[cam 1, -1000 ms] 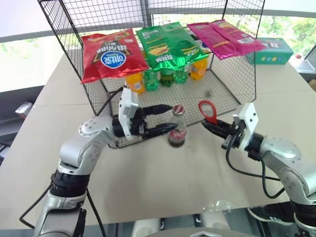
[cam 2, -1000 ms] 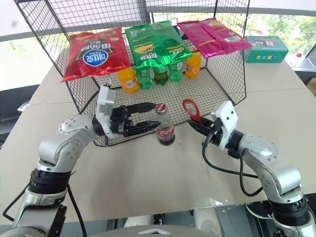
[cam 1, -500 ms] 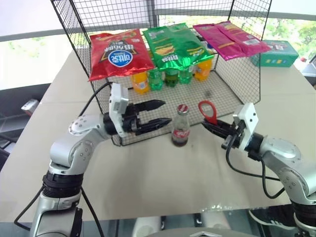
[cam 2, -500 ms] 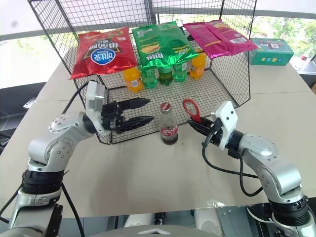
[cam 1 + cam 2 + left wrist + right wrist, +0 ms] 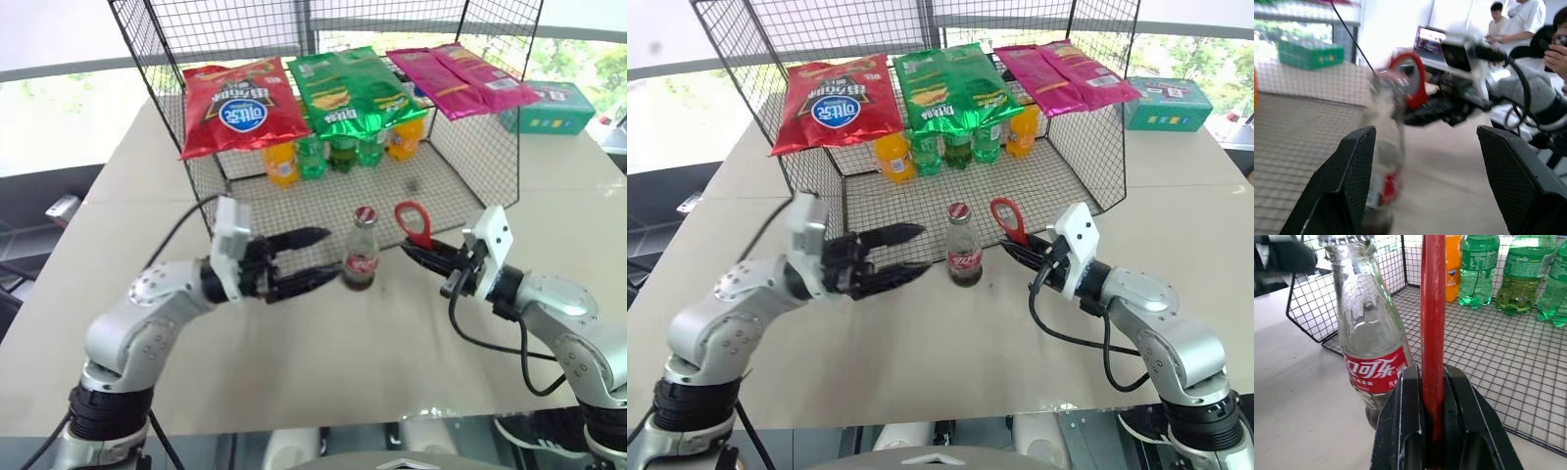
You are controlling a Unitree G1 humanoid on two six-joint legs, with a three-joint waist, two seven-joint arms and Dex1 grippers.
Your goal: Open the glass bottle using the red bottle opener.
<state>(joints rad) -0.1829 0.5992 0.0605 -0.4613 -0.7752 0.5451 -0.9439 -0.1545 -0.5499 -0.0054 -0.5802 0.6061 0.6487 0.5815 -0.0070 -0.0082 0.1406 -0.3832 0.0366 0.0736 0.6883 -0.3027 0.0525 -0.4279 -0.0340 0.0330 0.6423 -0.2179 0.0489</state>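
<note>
Mesh basket (image 5: pixel 470 166) of black wire sits on the far half of the beige table (image 5: pixel 323 352), open toward the near side; its floor carries orange soda bottles (image 5: pixel 282 164) and green soda bottles (image 5: pixel 341 152), and three chip bags, red (image 5: pixel 235 106), green (image 5: pixel 348 90) and pink (image 5: pixel 460 78), hang across its upper part. A green box (image 5: pixel 549 106) lies on the table to the right of the basket. The glass bottle (image 5: pixel 361 251) stands upright on the table just at the basket's near edge, long axis vertical, cap (image 5: pixel 364 213) on, red label facing near. Left gripper (image 5: pixel 318 258) reaches in level from the left, its two black fingers (image 5: pixel 1342 186) spread wide with nothing between them, tips just short of the bottle's left side. Right gripper (image 5: pixel 423 252) comes in from the right, clamped tight on the handle of the red bottle opener (image 5: pixel 413 223). The opener stands nearly upright, ring head up and leaning slightly left, handle end down in the grip, just right of the bottle and apart from it; ring about level with the cap. In the left wrist view people (image 5: pixel 1518 19) sit in the background beyond the table.
</note>
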